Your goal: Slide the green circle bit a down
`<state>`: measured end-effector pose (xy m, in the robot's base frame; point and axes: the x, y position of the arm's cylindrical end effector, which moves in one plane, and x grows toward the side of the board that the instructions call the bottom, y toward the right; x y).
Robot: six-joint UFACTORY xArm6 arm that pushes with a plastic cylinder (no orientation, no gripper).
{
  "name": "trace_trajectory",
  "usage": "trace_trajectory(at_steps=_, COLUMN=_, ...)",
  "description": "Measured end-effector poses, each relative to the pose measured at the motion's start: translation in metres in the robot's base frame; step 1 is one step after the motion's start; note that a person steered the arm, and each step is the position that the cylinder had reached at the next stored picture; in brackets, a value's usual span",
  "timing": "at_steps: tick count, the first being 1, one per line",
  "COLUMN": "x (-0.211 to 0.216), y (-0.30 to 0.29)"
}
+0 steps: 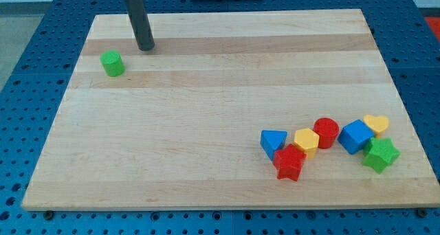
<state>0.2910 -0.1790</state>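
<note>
A single dark rod (141, 22) came down from the view's top edge, standing nearly upright with a slight lean toward the view's right at its foot. Its upper end ran out of the picture under a pale fitting, only partly seen. My tip (146, 49) rested at board level, near the view's upper left. No arm links or wrist showed; only the rod's straight, smooth shaft was visible, dark grey along its whole length.
</note>
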Motion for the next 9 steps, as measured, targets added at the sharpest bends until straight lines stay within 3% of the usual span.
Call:
trace_trajectory(at_steps=2, x=0.006, y=-0.046)
trace_trajectory(at_steps=9, x=0.039, y=-0.044)
